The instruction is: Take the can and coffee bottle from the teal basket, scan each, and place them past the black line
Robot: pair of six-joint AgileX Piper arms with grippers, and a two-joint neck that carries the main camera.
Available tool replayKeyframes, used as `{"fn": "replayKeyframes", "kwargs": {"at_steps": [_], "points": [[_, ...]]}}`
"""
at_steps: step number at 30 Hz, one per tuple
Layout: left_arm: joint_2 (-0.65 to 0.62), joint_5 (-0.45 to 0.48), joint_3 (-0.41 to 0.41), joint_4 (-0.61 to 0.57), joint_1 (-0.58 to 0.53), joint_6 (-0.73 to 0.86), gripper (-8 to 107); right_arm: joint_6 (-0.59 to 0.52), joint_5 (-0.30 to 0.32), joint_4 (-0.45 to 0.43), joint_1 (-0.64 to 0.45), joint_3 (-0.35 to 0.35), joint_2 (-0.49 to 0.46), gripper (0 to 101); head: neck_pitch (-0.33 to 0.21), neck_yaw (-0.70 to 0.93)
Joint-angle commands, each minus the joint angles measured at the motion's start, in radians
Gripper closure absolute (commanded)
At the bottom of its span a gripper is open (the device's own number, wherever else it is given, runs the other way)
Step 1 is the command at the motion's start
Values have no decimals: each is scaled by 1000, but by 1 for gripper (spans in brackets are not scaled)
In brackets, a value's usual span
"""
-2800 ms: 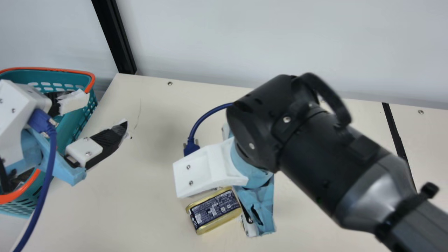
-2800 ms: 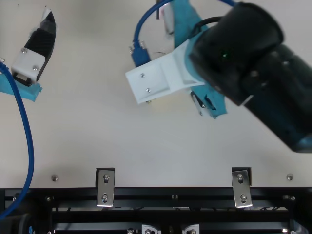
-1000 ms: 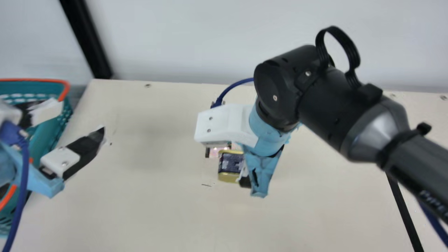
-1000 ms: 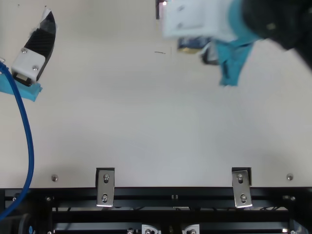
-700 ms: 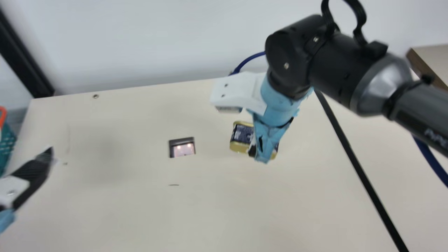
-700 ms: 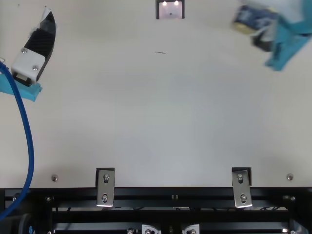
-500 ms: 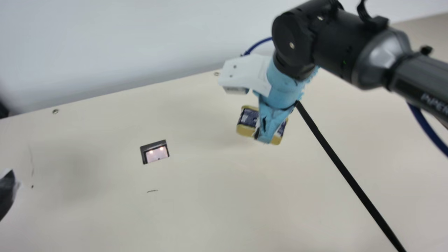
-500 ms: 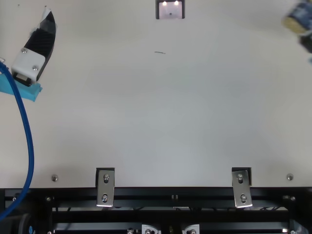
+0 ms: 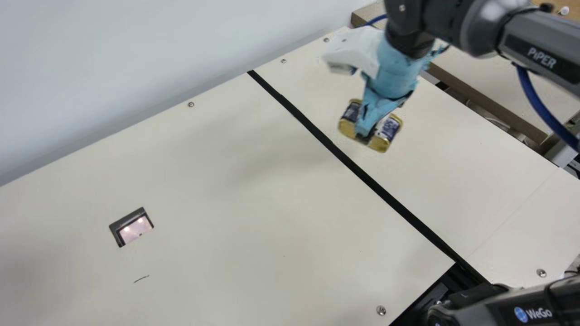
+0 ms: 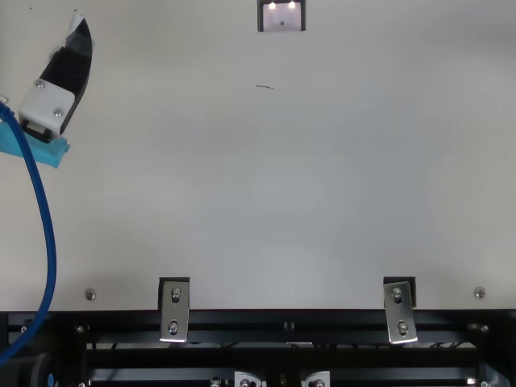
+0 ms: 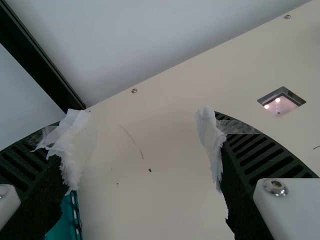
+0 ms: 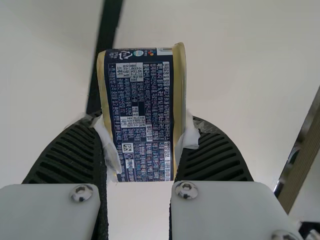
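Beyond the black line (image 9: 335, 151), in the main view, my right gripper (image 9: 365, 135) is shut on the navy-and-gold can (image 9: 390, 127), apparently above the table. In the right wrist view, the can (image 12: 142, 100) is clamped between the taped tips of my right gripper (image 12: 145, 127), its printed label facing the camera. One black finger of my left gripper (image 10: 63, 81) shows in the top view. Seen from its own wrist, my left gripper (image 11: 142, 120) stands open with nothing between its tips. A strip of the teal basket (image 11: 62, 222) appears behind one finger.
The scanner window (image 9: 133, 228) is set into the cream table (image 9: 253, 217), well short of the line. A wall rises behind the table. Past its far right edge lies a wooden-edged surface (image 9: 489, 95). Metal brackets (image 10: 174, 310) line the top view's near edge.
My right arm has carried the can from around the scanner window to the right, across the black line and out of the top view. The neck camera has turned right. My left gripper has kept still.
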Motion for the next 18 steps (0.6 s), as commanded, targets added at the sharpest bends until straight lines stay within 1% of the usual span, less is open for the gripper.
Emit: {"fn": "replayKeyframes", "kwargs": {"at_steps": [1, 5, 9, 14, 18], "points": [[0, 0, 0, 0, 0, 0, 9, 1, -2, 34, -141, 4, 5, 101, -37, -25], [0, 0, 0, 0, 0, 0, 9, -10, -8, 76, -250, 14, 17, 101, -37, -25], [0, 0, 0, 0, 0, 0, 9, -28, -15, 100, -333, 32, 27, 101, -37, -25], [0, 0, 0, 0, 0, 0, 9, -54, -38, 119, -404, 72, 37, 101, -37, -25], [0, 0, 0, 0, 0, 0, 9, -71, -65, 130, -436, 109, 45, 101, -37, -25]]}}
